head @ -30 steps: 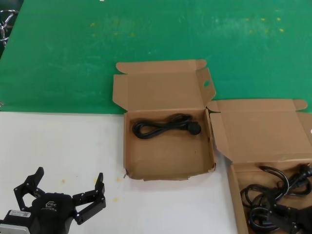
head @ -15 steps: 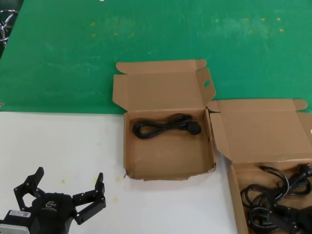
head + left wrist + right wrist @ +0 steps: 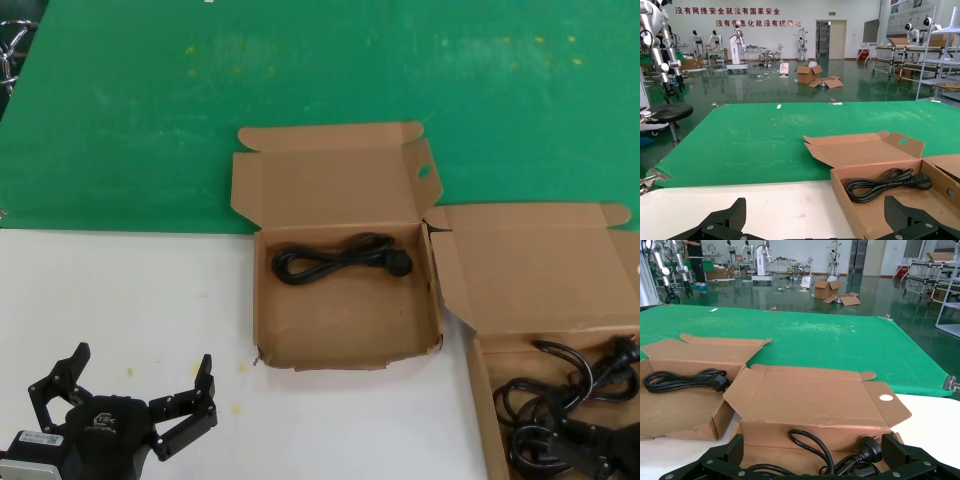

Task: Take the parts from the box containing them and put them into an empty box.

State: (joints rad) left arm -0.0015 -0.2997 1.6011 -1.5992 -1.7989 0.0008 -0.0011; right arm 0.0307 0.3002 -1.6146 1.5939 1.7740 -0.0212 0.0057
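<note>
We work at a table that is white (image 3: 120, 300) on the near side and covered with a green mat (image 3: 300, 70) farther off, in a large hall with other robots and shelving behind.

Nearest to us, our left gripper (image 3: 135, 385) hovers over the white surface with its fingers (image 3: 203, 385) spread apart, grasping nothing. Our right gripper (image 3: 812, 460) shows in both the head view and its wrist view, its fingers (image 3: 722, 455) likewise spread wide and released. Between and just beyond those right fingers lies the right-hand box, holding tangled black power cords (image 3: 565, 420); its wide lid (image 3: 535, 265) stands open on the far side.

Ahead of the left fingers and off to their right sits the left-hand box, touching the right-hand box at one corner. One looped black power cord (image 3: 335, 260) lies along its far wall, plug end toward the right fingers' side. Its lid (image 3: 325, 185) lies back onto the green mat.
</note>
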